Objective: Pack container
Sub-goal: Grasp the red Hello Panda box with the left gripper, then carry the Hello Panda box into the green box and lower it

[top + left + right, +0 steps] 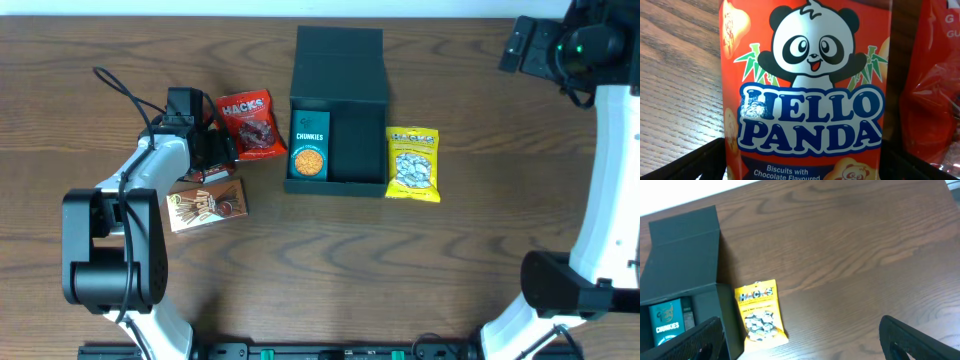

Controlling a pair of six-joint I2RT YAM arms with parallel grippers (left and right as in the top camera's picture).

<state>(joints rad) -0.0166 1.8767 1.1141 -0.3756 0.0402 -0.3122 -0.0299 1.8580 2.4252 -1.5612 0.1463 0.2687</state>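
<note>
The container (pixel 337 110), a dark teal box, stands open with its lid laid back. A small teal Chunkies box (pixel 309 152) stands in its left half, also seen in the right wrist view as the Chunkies box (pixel 667 325). A red Hello Panda box (pixel 805 90) fills the left wrist view. My left gripper (pixel 802 162) is open, with a dark finger close to each side of the box. In the overhead view, the left gripper (pixel 215 150) covers that box. My right gripper (pixel 805 342) hangs open and empty, high at the table's far right, as the overhead view of the right gripper (pixel 522 45) shows.
A red Hacks pack (pixel 247 123) lies just right of the left gripper. A brown stick-biscuit box (pixel 207 204) lies in front of that gripper. A yellow Hacks pack (pixel 413 163) lies against the container's right wall. A black cable (pixel 125 90) loops behind the left arm.
</note>
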